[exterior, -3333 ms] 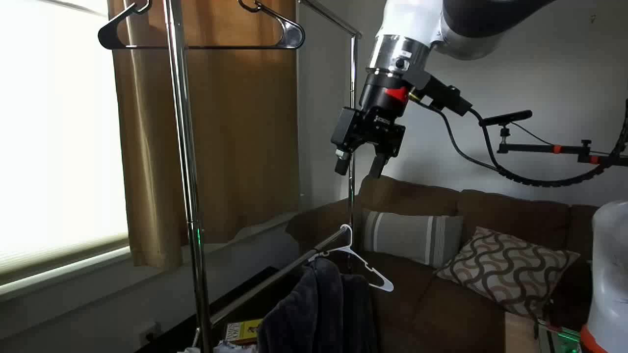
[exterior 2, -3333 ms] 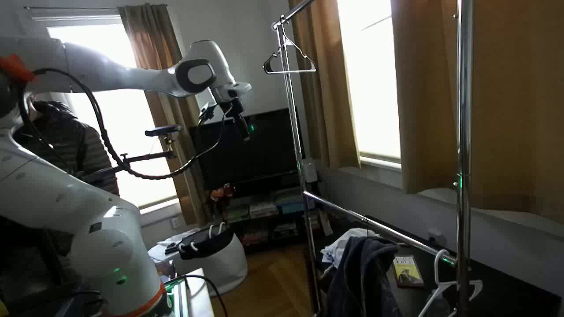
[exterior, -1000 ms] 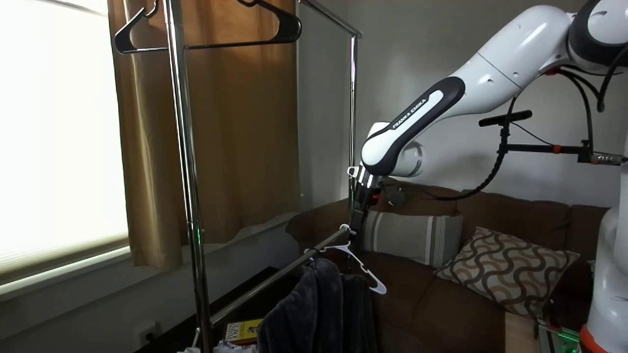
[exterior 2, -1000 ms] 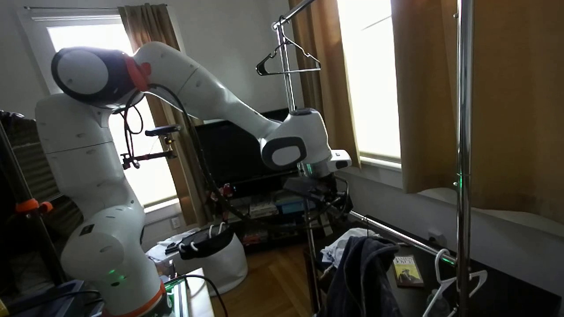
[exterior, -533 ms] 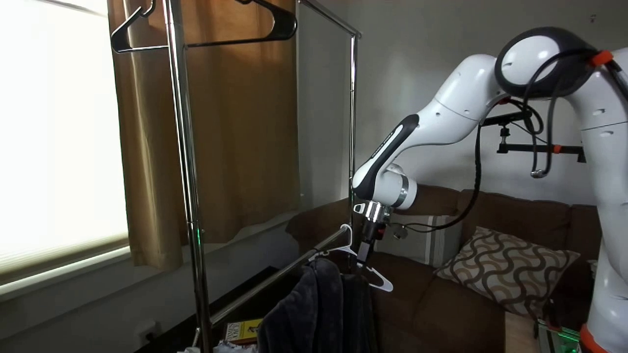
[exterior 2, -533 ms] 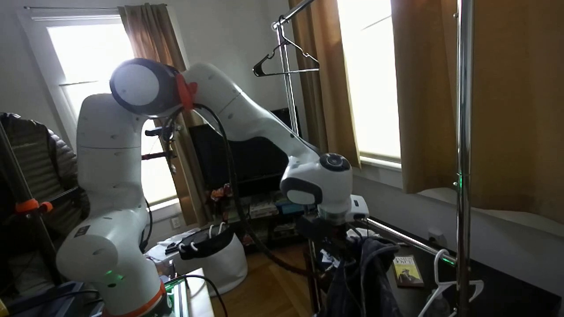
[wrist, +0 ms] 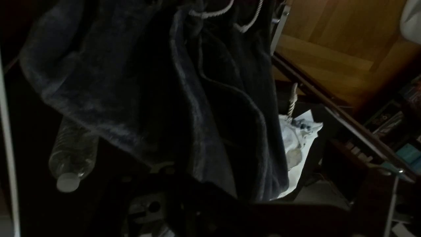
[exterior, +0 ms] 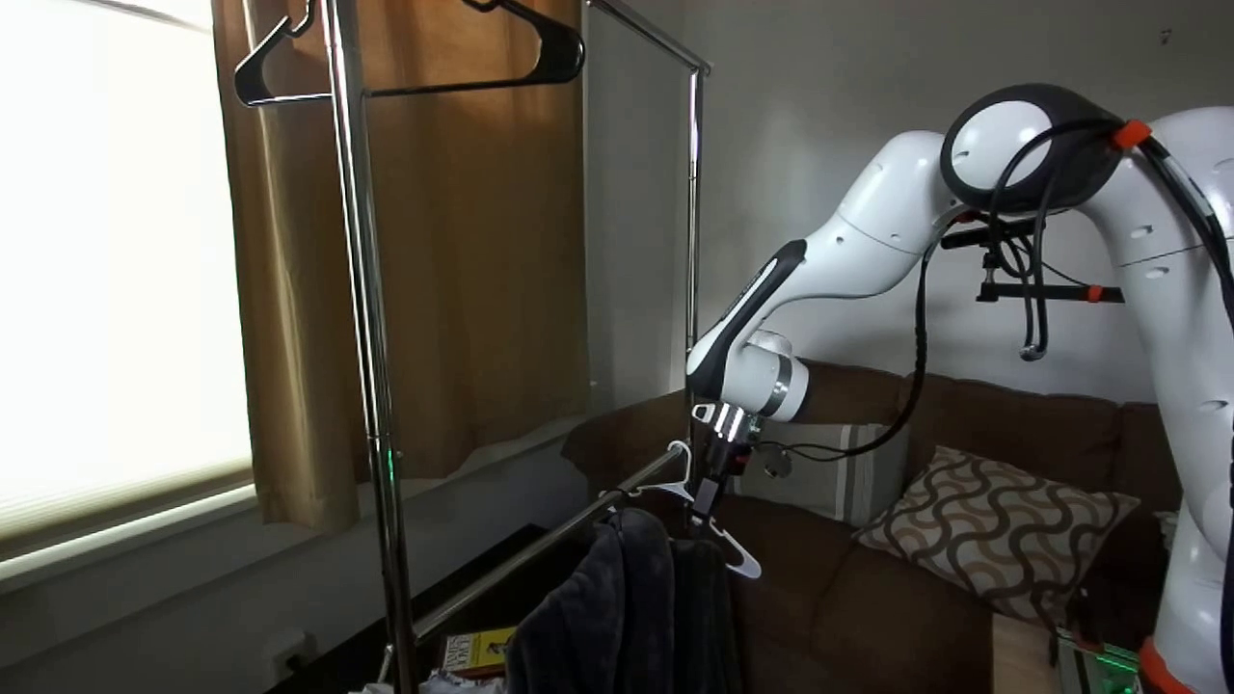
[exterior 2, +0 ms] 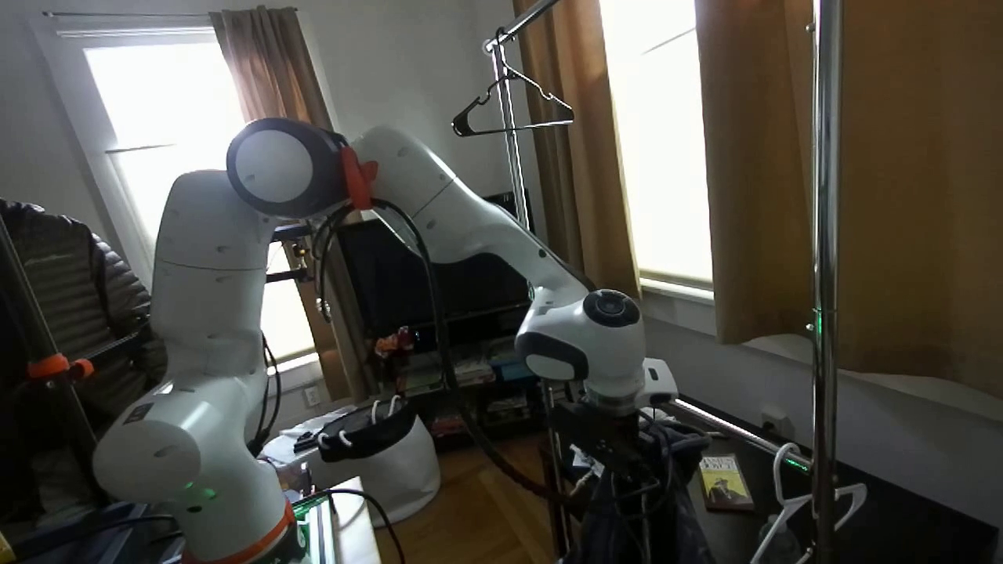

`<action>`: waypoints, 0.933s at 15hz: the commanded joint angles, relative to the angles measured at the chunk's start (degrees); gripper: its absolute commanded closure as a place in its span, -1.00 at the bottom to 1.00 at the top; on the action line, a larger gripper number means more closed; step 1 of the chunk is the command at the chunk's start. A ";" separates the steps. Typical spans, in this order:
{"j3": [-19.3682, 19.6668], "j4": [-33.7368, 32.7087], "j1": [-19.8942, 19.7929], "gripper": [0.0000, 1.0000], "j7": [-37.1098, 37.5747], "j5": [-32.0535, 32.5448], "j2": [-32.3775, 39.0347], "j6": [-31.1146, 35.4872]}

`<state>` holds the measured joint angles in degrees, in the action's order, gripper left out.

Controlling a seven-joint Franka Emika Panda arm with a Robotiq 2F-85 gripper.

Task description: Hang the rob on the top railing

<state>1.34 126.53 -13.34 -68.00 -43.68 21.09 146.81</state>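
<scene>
The rob, a dark grey-blue plush bathrobe (exterior: 617, 607), hangs from the rack's lower crossbar. It shows in both exterior views, partly behind my arm (exterior 2: 680, 509), and fills much of the dark wrist view (wrist: 108, 98). Its hanger is not clearly visible. The top railing (exterior: 648, 35) runs high above; its far end also shows in an exterior view (exterior 2: 526, 22). My gripper (exterior: 702, 513) points down beside the robe's upper part, at about shoulder height. It is seen edge-on and in shadow, so its opening and any contact with the robe are unclear.
A black hanger (exterior 2: 513, 128) hangs from the top railing. A white hanger (exterior: 740, 557) hangs on the lower crossbar (exterior: 521, 567), near a vertical pole (exterior 2: 824, 235). A book (exterior 2: 725, 482) and a bottle (wrist: 74, 154) stand below. A couch (exterior: 829, 559) is behind.
My gripper, seen open and high about three seconds ago, has come down to the robe. In the last half second it has shifted slightly further toward the rack. The robe still hangs in place.
</scene>
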 commanded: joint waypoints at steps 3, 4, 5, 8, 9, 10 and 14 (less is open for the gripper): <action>-6.60 -9.42 -10.11 -1.00 -23.91 -15.97 9.59 8.71; -7.13 -11.46 -10.84 -1.00 -27.11 -17.48 11.79 8.81; -7.23 -13.14 -11.24 -1.00 -29.01 -17.99 13.71 8.64; -7.37 -17.09 -11.74 -1.00 -31.94 -17.43 18.90 7.45; -7.47 -18.08 -11.80 -1.00 -32.49 -17.25 20.19 7.14; -6.27 -19.32 -10.74 -1.00 -33.15 -18.03 21.43 5.91; -7.73 -25.16 -10.74 -1.00 -34.87 -20.83 26.41 5.35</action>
<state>-5.74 106.49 -24.02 -100.90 -62.06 43.39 153.90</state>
